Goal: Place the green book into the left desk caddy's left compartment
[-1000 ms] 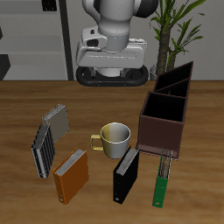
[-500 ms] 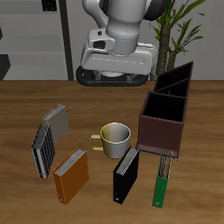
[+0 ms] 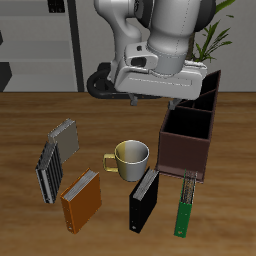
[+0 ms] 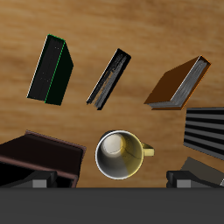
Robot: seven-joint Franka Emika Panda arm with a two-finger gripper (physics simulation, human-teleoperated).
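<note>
The green book (image 3: pixel 184 206) stands upright near the table's front edge, just in front of the reddish-brown box; it also shows in the wrist view (image 4: pixel 51 68). The left desk caddy (image 3: pixel 205 89), blackish with an inner divider, has that box as its front part and is partly hidden by my arm. My gripper (image 3: pixel 152 97) hangs high over the table behind the mug, far from the green book. In the wrist view the gripper (image 4: pixel 112 182) shows two fingers (image 4: pixel 39 181) set wide apart, open and empty.
The reddish-brown box (image 3: pixel 187 142) just behind the green book is part of the blackish caddy. A pale mug (image 3: pixel 131 158) is mid-table. A black book (image 3: pixel 145 200), an orange-brown book (image 3: pixel 80 198) and a grey striped book (image 3: pixel 58 156) lie toward the front.
My arm has swung forward over the table and toward the caddies, the hand coming lower and nearer the camera. Nothing on the table has moved.
</note>
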